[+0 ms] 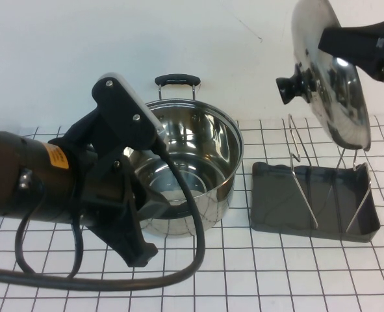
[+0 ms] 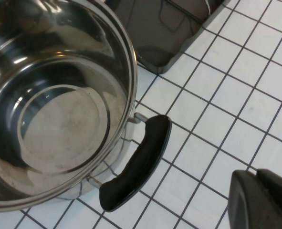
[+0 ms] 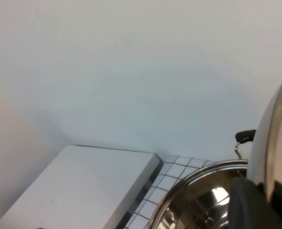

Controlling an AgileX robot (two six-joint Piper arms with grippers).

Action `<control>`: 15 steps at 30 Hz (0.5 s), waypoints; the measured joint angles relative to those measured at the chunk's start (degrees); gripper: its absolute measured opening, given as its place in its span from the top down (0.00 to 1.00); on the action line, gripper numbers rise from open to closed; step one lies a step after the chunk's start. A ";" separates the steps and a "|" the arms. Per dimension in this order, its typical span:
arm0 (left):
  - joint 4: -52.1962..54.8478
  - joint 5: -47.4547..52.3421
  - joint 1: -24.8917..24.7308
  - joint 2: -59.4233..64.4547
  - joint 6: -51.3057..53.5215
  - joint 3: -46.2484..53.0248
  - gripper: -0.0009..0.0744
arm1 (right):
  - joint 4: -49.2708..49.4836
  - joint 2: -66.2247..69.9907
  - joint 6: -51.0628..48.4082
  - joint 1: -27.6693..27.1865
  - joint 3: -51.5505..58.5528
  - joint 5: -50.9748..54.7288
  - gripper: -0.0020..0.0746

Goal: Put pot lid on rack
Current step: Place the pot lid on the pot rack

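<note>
Closest to me, the left arm fills the foreground, its black body and looped cable stretched across the near side of the gridded table. Its left gripper hangs well above the table beside the pot, and from where I stand I cannot tell whether it is spread or closed; it holds nothing that I can see. From its wrist view I look into the empty pot and onto one black handle.

Over on the far right, the right gripper is clamped on the rim of the pot lid, which is lifted high and tipped nearly on edge, its black knob pointing toward the pot. That arm comes in from the upper right, held well above the table.

By my reckoning the job is past its middle: the lid is off the pot and carried above the rack, its lower edge just over the wire hoops at the far end of the grey tray. Nothing rests in the rack yet. What seems left is lowering the lid between the hoops and letting go.
</note>
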 joint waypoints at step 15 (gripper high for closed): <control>-0.97 0.23 0.00 0.00 0.01 0.00 0.99 | 0.21 4.00 0.04 2.08 4.93 -7.12 0.95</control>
